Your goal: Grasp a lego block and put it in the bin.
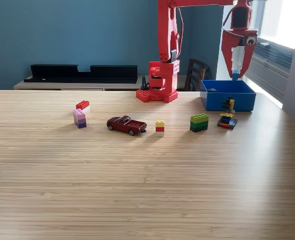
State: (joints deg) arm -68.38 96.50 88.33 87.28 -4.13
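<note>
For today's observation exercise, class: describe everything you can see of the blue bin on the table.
The bin is a shallow, rectangular, bright-blue box with straight walls, plastic by its look, open on top. It sits upright on the wooden table at the exterior view's right, beside the red arm's base. A small dark piece shows inside near its left wall. The gripper hangs above it, holding a small blue block.

Pale wood-grain bench (137,190) with a smooth, faintly satin finish; glossy red toy car (126,124); smooth bright-blue plastic bin (227,98); hard, shiny plastic lego blocks (199,122); matt red plastic arm (165,45) and pincer (236,76).
</note>
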